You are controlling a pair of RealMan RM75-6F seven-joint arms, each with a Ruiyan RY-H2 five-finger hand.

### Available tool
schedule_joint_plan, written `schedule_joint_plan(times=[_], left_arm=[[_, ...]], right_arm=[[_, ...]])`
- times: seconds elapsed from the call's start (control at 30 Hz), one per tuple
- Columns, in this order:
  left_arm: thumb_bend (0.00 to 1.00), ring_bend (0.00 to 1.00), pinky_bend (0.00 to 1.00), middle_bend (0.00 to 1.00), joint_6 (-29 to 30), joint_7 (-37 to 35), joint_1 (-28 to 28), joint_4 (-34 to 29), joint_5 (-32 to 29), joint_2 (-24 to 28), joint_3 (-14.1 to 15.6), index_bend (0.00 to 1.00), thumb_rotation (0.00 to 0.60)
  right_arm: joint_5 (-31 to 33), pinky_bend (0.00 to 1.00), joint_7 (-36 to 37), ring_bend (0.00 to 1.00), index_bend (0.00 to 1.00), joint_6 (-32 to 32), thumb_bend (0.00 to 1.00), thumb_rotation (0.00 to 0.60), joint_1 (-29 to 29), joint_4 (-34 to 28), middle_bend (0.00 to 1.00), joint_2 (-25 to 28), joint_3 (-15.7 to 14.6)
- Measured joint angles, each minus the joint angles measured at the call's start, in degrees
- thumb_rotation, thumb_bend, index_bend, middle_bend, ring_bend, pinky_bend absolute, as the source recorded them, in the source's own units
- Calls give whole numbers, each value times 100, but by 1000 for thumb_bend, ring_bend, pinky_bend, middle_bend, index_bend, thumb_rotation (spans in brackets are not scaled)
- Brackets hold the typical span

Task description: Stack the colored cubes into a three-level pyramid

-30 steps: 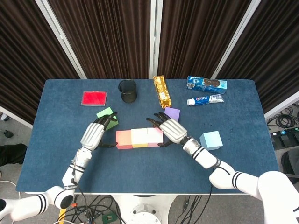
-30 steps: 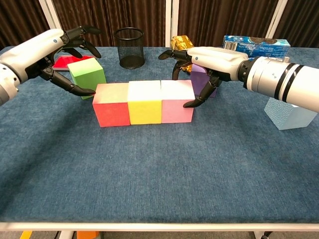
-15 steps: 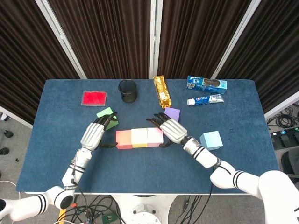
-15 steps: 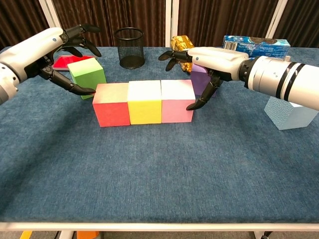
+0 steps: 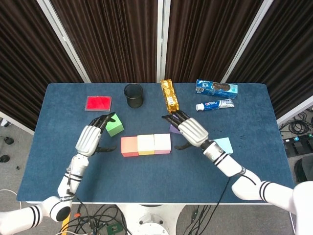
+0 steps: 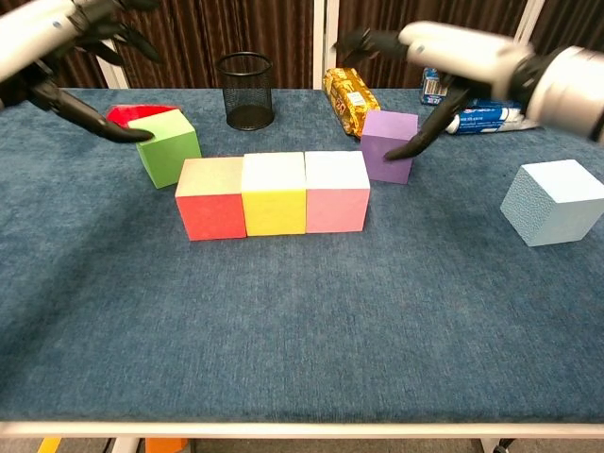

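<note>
A red cube (image 6: 210, 198), a yellow cube (image 6: 274, 193) and a pink cube (image 6: 337, 192) stand touching in one row on the blue table (image 6: 302, 330). The green cube (image 6: 168, 146) sits behind the row's left end, the purple cube (image 6: 389, 144) behind its right end. A light blue cube (image 6: 552, 201) stands alone at the right. My left hand (image 6: 66, 42) hovers above the green cube (image 5: 115, 126), fingers spread, holding nothing. My right hand (image 6: 444, 52) hovers over the purple cube, open too. In the head view the right hand (image 5: 191, 131) hides most of the purple cube (image 5: 173, 128).
Along the back stand a black mesh cup (image 6: 245, 90), a gold snack bag (image 6: 347, 94), a flat red box (image 6: 127, 115), a toothpaste tube (image 5: 215, 104) and a blue packet (image 5: 216, 87).
Both hands have lifted away from the ends of the cube row and now hang higher, the left over the green cube, the right over the purple one. The cubes have not moved.
</note>
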Motion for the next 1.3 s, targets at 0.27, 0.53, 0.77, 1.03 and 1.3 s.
schedule_joint_plan(times=[0.27, 0.53, 0.77, 1.03, 1.3], left_arm=[[72, 120, 213, 268, -255, -171, 3, 243, -592, 246, -339, 81, 600], [71, 115, 213, 268, -1139, -343, -336, 1432, -1302, -132, -565, 81, 600], [70, 108, 207, 267, -1708, -367, -632, 2189, -1873, -590, -737, 80, 600], [48, 108, 190, 267, -1787, 108, -693, 1678, -2340, -479, -909, 80, 600], [34, 107, 169, 269, -1509, 1248, -727, 718, -3356, -326, -1084, 79, 600]], right_arm=[[573, 0, -494, 0, 0, 396, 0, 600, -598, -856, 125, 843, 194], [864, 0, -794, 0, 0, 577, 0, 600, -1046, -1149, 129, 1057, 123], [985, 0, -813, 0, 0, 514, 0, 600, -1068, -1263, 136, 1191, 322], [1020, 0, -793, 0, 0, 267, 0, 600, -970, -1204, 135, 1203, 435], [927, 0, -679, 0, 0, 218, 0, 600, -941, -1138, 135, 1147, 478]])
